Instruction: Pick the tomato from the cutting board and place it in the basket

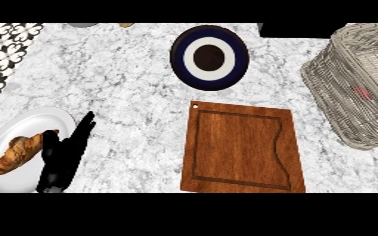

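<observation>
A grey-veined white marble counter (125, 85) fills the view under even light, with black-and-white patterned tiles (15, 45) bordering its upper left corner.

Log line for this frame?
brown wooden cutting board: bare | grey wicker basket: red shape inside | black left hand: open, resting lower left

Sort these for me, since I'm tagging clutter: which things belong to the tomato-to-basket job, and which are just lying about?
Job: cutting board, bare; wicker basket; red shape inside it, likely the tomato.
Lying about: dark blue plate; white plate; croissant on it.
</observation>
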You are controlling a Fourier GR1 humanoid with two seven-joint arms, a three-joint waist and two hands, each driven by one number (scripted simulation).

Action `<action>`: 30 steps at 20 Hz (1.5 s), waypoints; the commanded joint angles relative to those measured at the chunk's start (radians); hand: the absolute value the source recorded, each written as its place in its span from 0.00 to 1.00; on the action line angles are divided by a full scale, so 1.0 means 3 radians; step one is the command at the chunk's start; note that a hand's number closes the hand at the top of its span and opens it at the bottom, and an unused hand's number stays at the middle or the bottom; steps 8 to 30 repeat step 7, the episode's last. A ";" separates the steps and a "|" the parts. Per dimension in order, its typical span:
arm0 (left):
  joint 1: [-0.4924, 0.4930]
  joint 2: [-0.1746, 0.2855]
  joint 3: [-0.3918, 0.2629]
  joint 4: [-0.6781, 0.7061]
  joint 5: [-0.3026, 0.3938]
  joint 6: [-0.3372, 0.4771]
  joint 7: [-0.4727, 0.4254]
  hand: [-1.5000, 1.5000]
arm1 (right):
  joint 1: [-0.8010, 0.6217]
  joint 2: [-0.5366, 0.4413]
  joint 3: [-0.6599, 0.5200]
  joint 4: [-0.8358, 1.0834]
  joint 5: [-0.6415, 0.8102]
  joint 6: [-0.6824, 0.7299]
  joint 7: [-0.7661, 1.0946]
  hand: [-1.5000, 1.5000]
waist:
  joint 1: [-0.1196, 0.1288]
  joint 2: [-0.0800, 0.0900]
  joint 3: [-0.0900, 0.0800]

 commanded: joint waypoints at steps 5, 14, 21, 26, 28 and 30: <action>0.0019 -0.0026 0.0028 0.0242 0.0042 -0.0038 0.0168 0.50 | -0.0102 -0.0442 -0.0265 0.0642 -0.0067 0.0114 0.0008 0.00 | 0.0008 0.0057 -0.0028; 0.0101 -0.0022 0.0017 0.0163 0.0035 -0.0047 0.0142 0.50 | 0.0072 -0.0552 -0.0365 0.0805 -0.0143 0.0312 -0.0157 0.00 | -0.0018 0.0047 -0.0024; 0.0101 -0.0022 0.0017 0.0163 0.0035 -0.0047 0.0142 0.50 | 0.0072 -0.0552 -0.0365 0.0805 -0.0143 0.0312 -0.0157 0.00 | -0.0018 0.0047 -0.0024; 0.0101 -0.0022 0.0017 0.0163 0.0035 -0.0047 0.0142 0.50 | 0.0072 -0.0552 -0.0365 0.0805 -0.0143 0.0312 -0.0157 0.00 | -0.0018 0.0047 -0.0024; 0.0101 -0.0022 0.0017 0.0163 0.0035 -0.0047 0.0142 0.50 | 0.0072 -0.0552 -0.0365 0.0805 -0.0143 0.0312 -0.0157 0.00 | -0.0018 0.0047 -0.0024; 0.0101 -0.0022 0.0017 0.0163 0.0035 -0.0047 0.0142 0.50 | 0.0072 -0.0552 -0.0365 0.0805 -0.0143 0.0312 -0.0157 0.00 | -0.0018 0.0047 -0.0024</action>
